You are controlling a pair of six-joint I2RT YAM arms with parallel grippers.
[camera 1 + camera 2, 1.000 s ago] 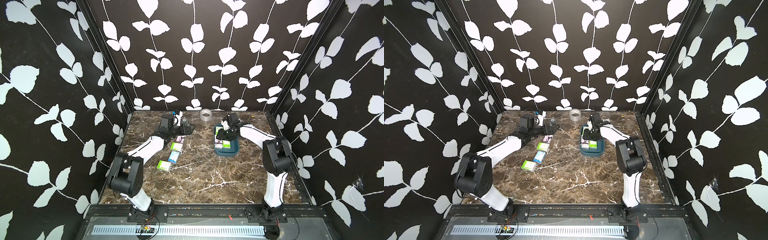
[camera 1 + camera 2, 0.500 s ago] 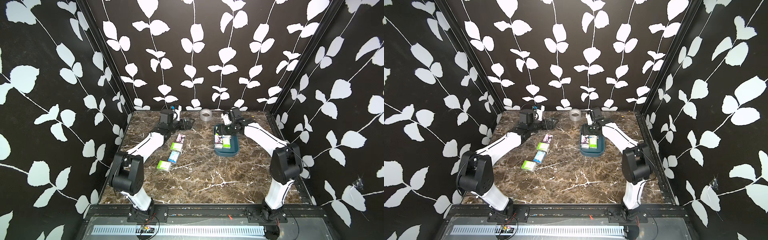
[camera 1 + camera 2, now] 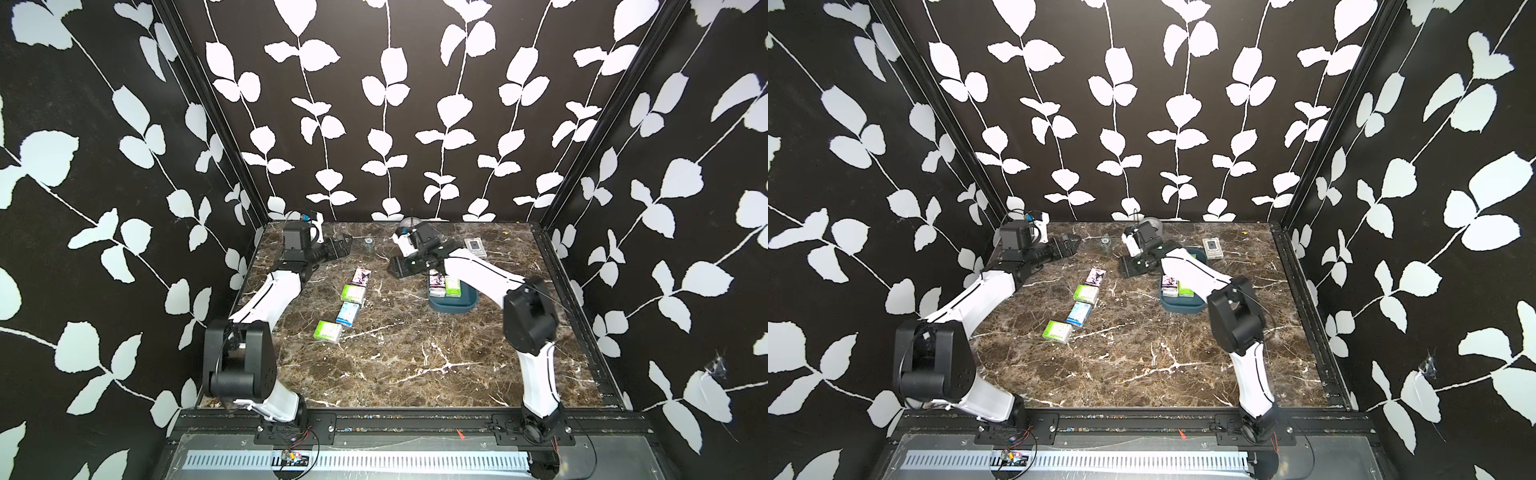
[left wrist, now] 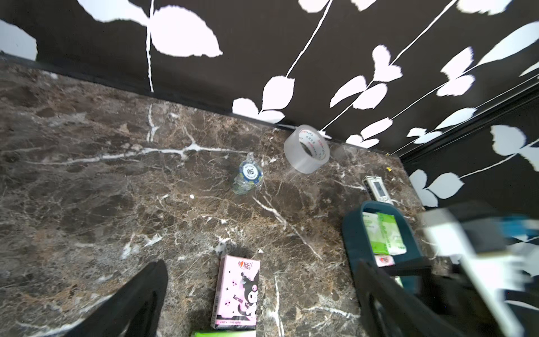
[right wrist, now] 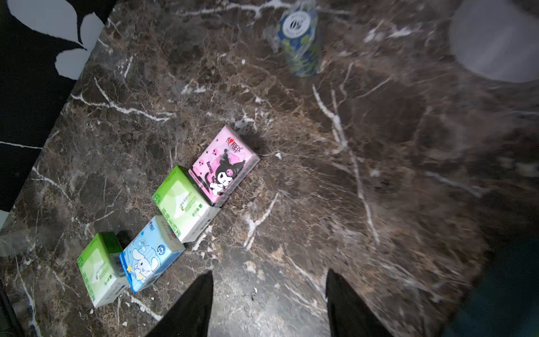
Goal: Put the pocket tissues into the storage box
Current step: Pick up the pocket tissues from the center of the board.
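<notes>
Jaws apart and empty, the right gripper (image 5: 269,291) hovers near the far edge of the table (image 3: 415,365), between the part-filled storage box (image 3: 453,306) and four pocket tissues (image 3: 353,293) lined up toward the left edge, with the pink pack (image 3: 361,276) nearest and the wide-open left gripper (image 3: 344,246) about as close.

The left arm (image 3: 270,297) and right arm (image 3: 484,270) reach forward, ends turned inward. The left gripper (image 3: 341,246) spreads its jaws wide, empty; the right gripper (image 3: 397,266) tilts downward, jaws parted, empty.
</notes>
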